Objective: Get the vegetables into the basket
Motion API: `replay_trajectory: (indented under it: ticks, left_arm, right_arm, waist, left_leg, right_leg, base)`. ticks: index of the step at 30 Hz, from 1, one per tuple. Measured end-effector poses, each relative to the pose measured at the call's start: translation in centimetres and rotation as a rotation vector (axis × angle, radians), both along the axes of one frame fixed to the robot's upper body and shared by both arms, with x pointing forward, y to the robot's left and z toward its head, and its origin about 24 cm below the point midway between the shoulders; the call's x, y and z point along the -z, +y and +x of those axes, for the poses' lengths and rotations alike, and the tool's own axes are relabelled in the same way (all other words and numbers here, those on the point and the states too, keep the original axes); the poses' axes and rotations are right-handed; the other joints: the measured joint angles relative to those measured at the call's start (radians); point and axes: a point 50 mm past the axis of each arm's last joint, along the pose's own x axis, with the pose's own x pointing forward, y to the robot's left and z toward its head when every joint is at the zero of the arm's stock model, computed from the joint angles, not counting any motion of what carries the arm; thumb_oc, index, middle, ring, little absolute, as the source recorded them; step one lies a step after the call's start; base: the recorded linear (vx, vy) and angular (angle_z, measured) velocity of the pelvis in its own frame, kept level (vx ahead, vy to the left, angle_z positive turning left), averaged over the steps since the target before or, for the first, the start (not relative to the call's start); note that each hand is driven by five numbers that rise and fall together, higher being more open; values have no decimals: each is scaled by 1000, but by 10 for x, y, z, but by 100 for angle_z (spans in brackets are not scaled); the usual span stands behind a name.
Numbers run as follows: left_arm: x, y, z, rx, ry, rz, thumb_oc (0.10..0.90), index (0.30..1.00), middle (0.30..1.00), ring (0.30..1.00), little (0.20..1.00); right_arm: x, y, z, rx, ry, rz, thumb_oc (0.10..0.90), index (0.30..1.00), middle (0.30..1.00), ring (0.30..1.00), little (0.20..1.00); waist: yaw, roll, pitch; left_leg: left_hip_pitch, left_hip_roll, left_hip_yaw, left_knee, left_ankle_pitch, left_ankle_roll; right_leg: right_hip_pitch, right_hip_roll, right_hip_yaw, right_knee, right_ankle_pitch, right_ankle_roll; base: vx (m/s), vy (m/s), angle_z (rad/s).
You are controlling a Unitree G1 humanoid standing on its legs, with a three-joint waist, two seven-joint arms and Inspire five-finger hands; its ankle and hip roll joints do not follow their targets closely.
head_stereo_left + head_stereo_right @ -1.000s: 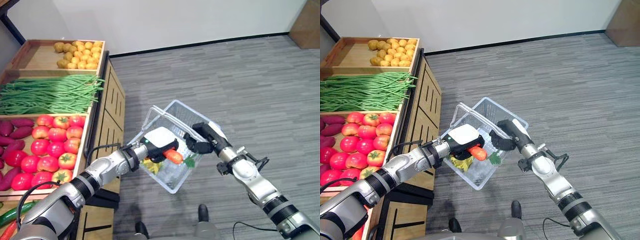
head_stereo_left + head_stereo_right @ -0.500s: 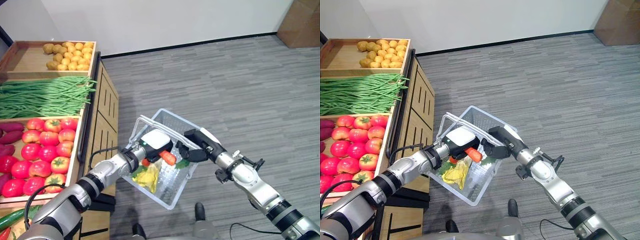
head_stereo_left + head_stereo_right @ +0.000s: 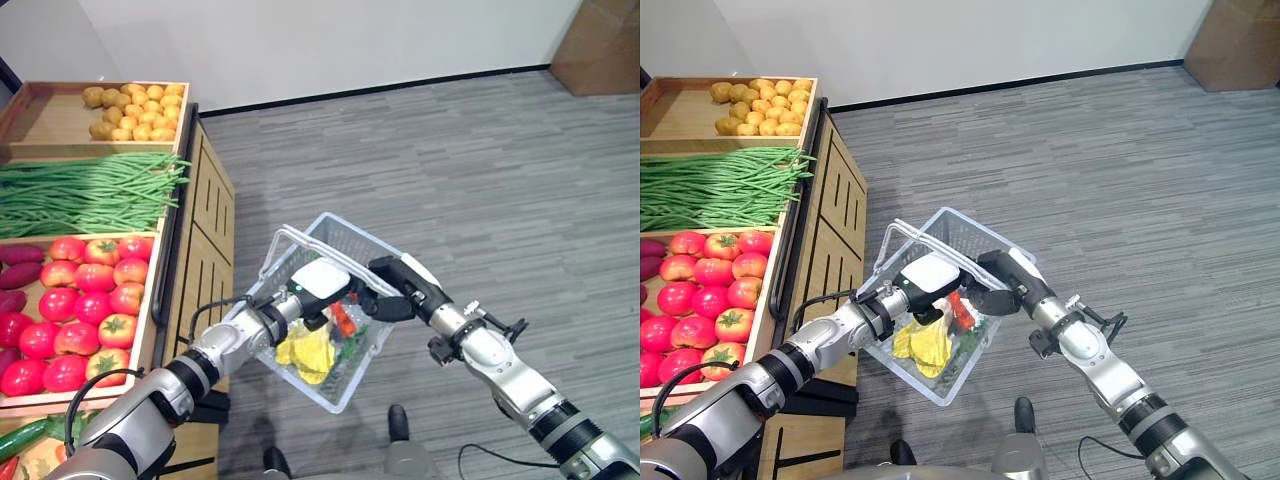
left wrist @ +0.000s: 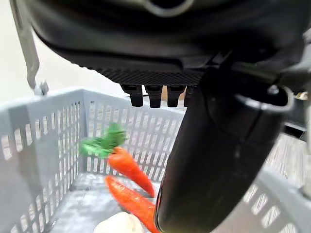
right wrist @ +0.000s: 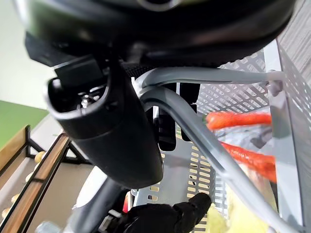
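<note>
A grey plastic basket (image 3: pixel 345 222) hangs in the air beside the produce stand. My right hand (image 3: pixel 395 290) is shut on its metal handles (image 5: pixel 194 126), which run under the curled thumb (image 5: pixel 112 131). My left hand (image 3: pixel 318 280), with its white cover, is over the middle of the basket, fingers relaxed and holding nothing. An orange carrot (image 4: pixel 129 165) with a green top is loose inside the basket, above a second carrot (image 4: pixel 129 199). The same carrot (image 3: pixel 343 318) lies next to a yellow vegetable (image 3: pixel 308 352).
A wooden stand on the left holds crates of potatoes (image 3: pixel 135 103), green beans (image 3: pixel 90 185), tomatoes (image 3: pixel 85 310) and purple sweet potatoes (image 3: pixel 15 275). Grey carpet (image 3: pixel 500 180) spreads to the right. A cardboard box (image 3: pixel 600 40) stands far right.
The carrot has left my left hand and dropped into the basket. My right hand still holds the handles. The camera shifted at the start.
</note>
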Motion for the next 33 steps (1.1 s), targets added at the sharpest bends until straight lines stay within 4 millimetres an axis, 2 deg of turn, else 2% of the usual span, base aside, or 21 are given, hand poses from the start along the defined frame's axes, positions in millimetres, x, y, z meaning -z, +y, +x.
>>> replay_trajectory:
  ticks: [4, 6, 7, 8, 9, 11, 12, 16, 17, 18, 19, 21, 24, 25, 26, 28, 33]
  left_arm:
    - [-9, 3, -11, 6, 51, -72, 900, 1000, 1000, 1000, 1000]
    - [-11, 9, -22, 7, 139, -148, 900, 1000, 1000, 1000, 1000]
    - [-15, 9, -30, 36, 180, -193, 900, 1000, 1000, 1000, 1000]
    - [-22, 3, -46, 105, 259, -286, 900, 1000, 1000, 1000, 1000]
    - [-23, 1, -53, 115, 312, -348, 900, 1000, 1000, 1000, 1000]
    - [-20, 3, -67, 94, 470, -527, 900, 1000, 1000, 1000, 1000]
    - [-19, 5, -71, 91, 516, -561, 900, 1000, 1000, 1000, 1000]
    - [-10, 28, -79, -30, 704, -735, 900, 1000, 1000, 1000, 1000]
    - [-4, 35, -81, -77, 742, -766, 900, 1000, 1000, 1000, 1000]
    - [14, 50, -86, -195, 814, -846, 900, 1000, 1000, 1000, 1000]
    - [29, 61, -90, -284, 854, -852, 900, 1000, 1000, 1000, 1000]
    - [67, 86, -106, -500, 944, -815, 900, 1000, 1000, 1000, 1000]
    - [107, 109, -131, -729, 1048, -781, 900, 1000, 1000, 1000, 1000]
    - [114, 111, -137, -772, 1070, -764, 900, 1000, 1000, 1000, 1000]
    - [131, 118, -149, -853, 1100, -728, 900, 1000, 1000, 1000, 1000]
    - [144, 120, -162, -909, 1128, -659, 900, 1000, 1000, 1000, 1000]
    - [176, 114, -194, -1104, 1185, -631, 900, 1000, 1000, 1000, 1000]
  right_arm:
    - [17, -9, 2, 98, 6, -52, 400, 300, 300, 300, 300]
    - [27, -18, 3, 171, 15, -91, 400, 300, 300, 300, 300]
    - [32, -26, 3, 220, 26, -112, 400, 300, 300, 300, 300]
    - [44, -43, 0, 316, 71, -159, 400, 300, 300, 300, 300]
    - [49, -49, -2, 347, 92, -176, 400, 300, 300, 300, 300]
    - [63, -60, -7, 413, 141, -223, 400, 300, 300, 300, 300]
    - [68, -65, -10, 428, 163, -249, 400, 300, 300, 300, 300]
    - [90, -86, -26, 494, 267, -367, 400, 300, 300, 300, 300]
    - [94, -93, -31, 526, 296, -382, 400, 300, 300, 300, 300]
    - [104, -104, -41, 586, 348, -406, 400, 300, 300, 300, 300]
    - [110, -112, -48, 624, 389, -414, 400, 300, 300, 300, 300]
    - [118, -121, -58, 664, 447, -439, 400, 300, 300, 300, 300]
    - [126, -128, -71, 703, 499, -443, 400, 300, 300, 300, 300]
    - [127, -130, -74, 710, 513, -450, 400, 300, 300, 300, 300]
    - [132, -134, -81, 727, 550, -467, 400, 300, 300, 300, 300]
    - [138, -139, -92, 747, 600, -486, 400, 300, 300, 300, 300]
    - [150, -148, -117, 847, 705, -463, 400, 300, 300, 300, 300]
  waist:
    - [14, -3, -1]
    - [25, -4, -1]
    - [41, -5, -2]
    - [67, -6, -3]
    - [77, -6, -3]
    - [87, -6, -4]
    - [91, -6, -4]
    - [97, -4, -6]
    - [102, -3, -8]
    - [103, -1, -12]
    - [106, 1, -14]
    - [108, 6, -18]
    - [108, 9, -31]
    - [110, 8, -32]
    - [119, 10, -40]
    - [125, 10, -53]
    - [134, 11, -75]
  left_leg:
    - [3, 1, -14, 0, 0, 0]
    - [6, 1, -25, 0, 0, 0]
    - [6, 1, -26, 0, 0, 0]
    - [6, -1, -34, 0, 0, 0]
    - [7, -2, -38, 0, 0, 0]
    - [8, -3, -46, 0, 0, 0]
    - [8, -3, -48, 0, 0, 1]
    - [12, -3, -59, -1, 0, 1]
    - [9, -3, -65, -1, -1, 4]
    - [9, -2, -71, -5, -3, 8]
    - [9, -2, -77, -4, -3, 8]
    - [8, -2, -80, -3, -3, 7]
    - [9, -2, -85, 0, -1, 4]
    - [8, -1, -86, 0, 0, 3]
    - [5, -1, -90, 0, -1, 5]
    - [2, -1, -95, 0, -1, 6]
    - [-12, -2, -108, -2, 1, 9]
  right_leg:
    - [12, -1, -13, 0, -1, 0]
    - [23, -2, -23, 0, -4, 2]
    - [24, -2, -24, 0, -4, 2]
    - [30, -5, -30, 0, -4, 2]
    - [34, -6, -35, 0, -6, 4]
    - [42, -8, -43, 0, -8, 4]
    - [43, -8, -45, 0, -8, 4]
    - [53, -9, -55, -5, -10, 5]
    - [55, -9, -60, -4, -11, 3]
    - [58, -10, -66, -6, -16, 3]
    - [63, -9, -71, -6, -17, 3]
    - [65, -9, -74, -6, -18, 3]
    - [69, -10, -79, -6, -19, 3]
    - [70, -10, -81, -6, -19, 3]
    - [70, -10, -86, -6, -20, 4]
    - [69, -10, -90, -6, -22, 4]
    - [65, -12, -103, -6, -32, 16]
  base:
    - [9, -7, 9]
    - [-4, 0, 14]
    - [-15, -3, 13]
    - [-19, -3, 14]
    - [-17, -4, 15]
    - [-7, -3, 11]
    - [-15, -4, 10]
    - [-22, -5, 7]
    - [-37, -6, 13]
    - [-26, -8, 16]
    - [-33, -9, 14]
    - [-34, -13, 6]
    - [-12, 0, 4]
    - [-36, 0, 9]
    - [-26, -2, 8]
    - [-27, -2, 8]
    - [-19, -5, 7]
